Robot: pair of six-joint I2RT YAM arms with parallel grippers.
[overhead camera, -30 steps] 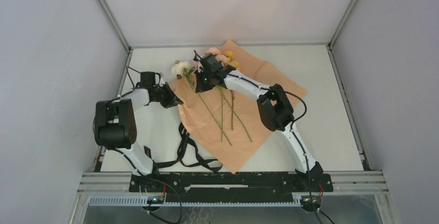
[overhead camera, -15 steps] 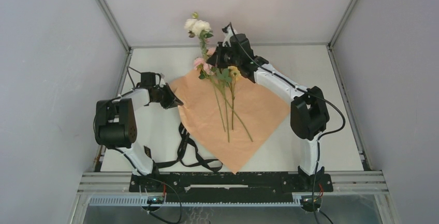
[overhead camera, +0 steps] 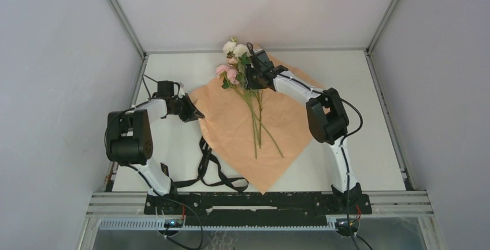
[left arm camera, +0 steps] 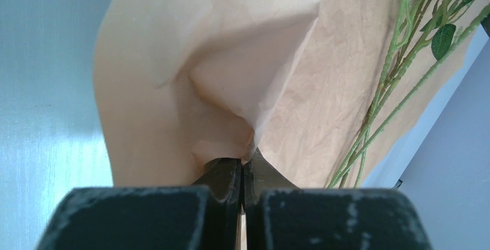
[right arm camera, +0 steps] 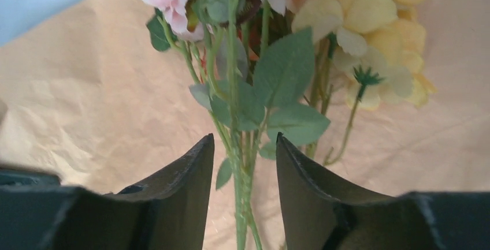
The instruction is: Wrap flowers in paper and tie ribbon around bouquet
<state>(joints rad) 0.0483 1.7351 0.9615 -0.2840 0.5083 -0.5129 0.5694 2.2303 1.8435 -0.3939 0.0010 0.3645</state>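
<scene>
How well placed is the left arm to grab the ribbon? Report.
Probably not yet: the left arm has jaws shut on the paper's corner. The ribbon lies uncovered near its base, once it lets go.

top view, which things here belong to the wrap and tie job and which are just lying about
Part of the job:
- flowers, stems between the open right gripper's jaws
- paper, peach face up, corner pinched by the left gripper
- ribbon, black, lying loose near the arm bases

Not part of it:
- table
- black base rail
- enclosure walls
</scene>
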